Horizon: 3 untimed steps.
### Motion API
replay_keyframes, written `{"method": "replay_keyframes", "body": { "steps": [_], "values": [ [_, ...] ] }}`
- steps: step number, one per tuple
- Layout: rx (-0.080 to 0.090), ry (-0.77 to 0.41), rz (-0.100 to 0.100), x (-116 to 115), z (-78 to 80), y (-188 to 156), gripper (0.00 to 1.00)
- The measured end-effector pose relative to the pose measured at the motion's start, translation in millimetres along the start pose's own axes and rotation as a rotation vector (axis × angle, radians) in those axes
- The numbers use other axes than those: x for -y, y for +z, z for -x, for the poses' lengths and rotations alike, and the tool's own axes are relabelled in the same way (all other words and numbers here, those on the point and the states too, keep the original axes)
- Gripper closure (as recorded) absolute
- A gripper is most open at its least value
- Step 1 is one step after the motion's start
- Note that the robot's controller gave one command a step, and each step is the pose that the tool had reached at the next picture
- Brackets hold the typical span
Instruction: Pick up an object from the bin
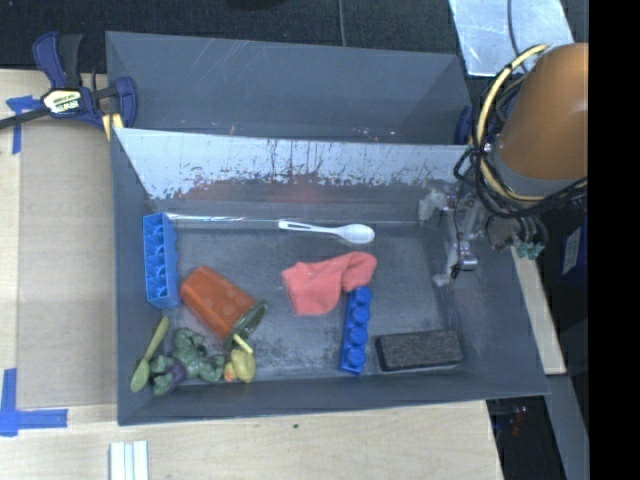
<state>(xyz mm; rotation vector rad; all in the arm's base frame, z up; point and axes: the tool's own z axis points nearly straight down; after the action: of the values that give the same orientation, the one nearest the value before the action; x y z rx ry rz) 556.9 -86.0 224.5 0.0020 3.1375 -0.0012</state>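
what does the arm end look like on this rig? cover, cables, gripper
A rounded, glossy orange cover sits over the wrist. Yellow and black cables loop around the cover's edge. The gripper is small, slim and bare grey metal, with dark fittings next to it.

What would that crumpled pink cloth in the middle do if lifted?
The pink cloth lies bunched in soft folds, so it would probably droop rather than keep its shape. It looks thin, so it is likely light. One end seems to meet the nearer blue brick, which it might drag slightly.
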Motion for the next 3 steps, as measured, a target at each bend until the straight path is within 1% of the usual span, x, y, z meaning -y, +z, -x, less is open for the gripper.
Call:
{"method": "replay_keyframes", "body": {
  "steps": [1,2,3],
  "values": [
    [0.003,0.08,-0.001,-44.5,46.8,14.7,0.0],
    [-0.002,0.139,-0.002,-85.9,-4.3,84.9,0.0],
    [-0.001,0.193,-0.003,-116.4,22.4,80.8,0.0]
  ]
}}
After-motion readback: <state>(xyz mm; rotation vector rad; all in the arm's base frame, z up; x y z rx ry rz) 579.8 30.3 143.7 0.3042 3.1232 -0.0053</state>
